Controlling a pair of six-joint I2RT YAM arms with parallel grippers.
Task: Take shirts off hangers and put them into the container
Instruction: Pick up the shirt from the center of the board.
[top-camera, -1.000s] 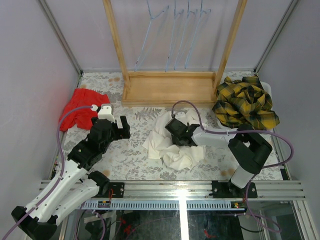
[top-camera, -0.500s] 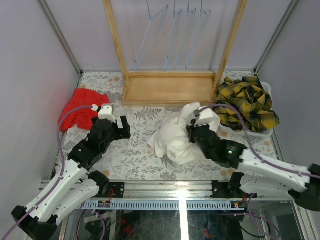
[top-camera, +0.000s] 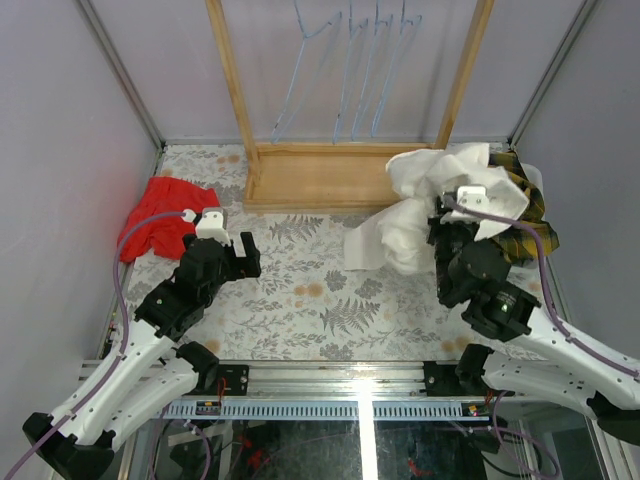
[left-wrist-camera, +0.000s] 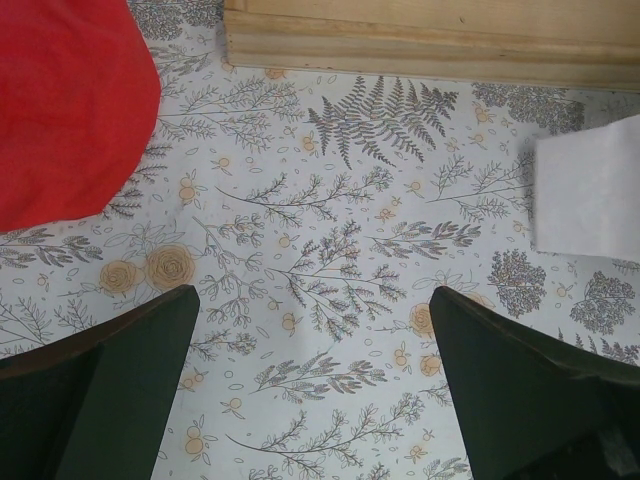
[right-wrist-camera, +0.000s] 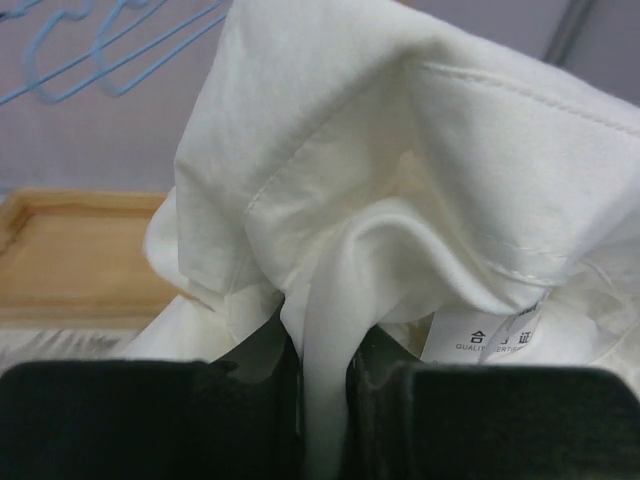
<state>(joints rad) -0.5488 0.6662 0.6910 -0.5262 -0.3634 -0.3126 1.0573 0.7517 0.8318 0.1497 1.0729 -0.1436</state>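
A white shirt (top-camera: 425, 200) hangs bunched in the air at the far right of the table (top-camera: 300, 310). It is partly over the plaid shirt (top-camera: 530, 225) that fills the container (top-camera: 534, 177). We hold it by a fold near the collar, our right gripper (right-wrist-camera: 322, 375) pinching that fabric tight, likely to carry it over the basket. Behind, blue hangers (top-camera: 356, 80) hang bare on the wooden rack (top-camera: 340, 175). Our left gripper (left-wrist-camera: 312, 330) hovers well above the tabletop, fingers spread wide and holding nothing, near a red cloth (left-wrist-camera: 60, 100).
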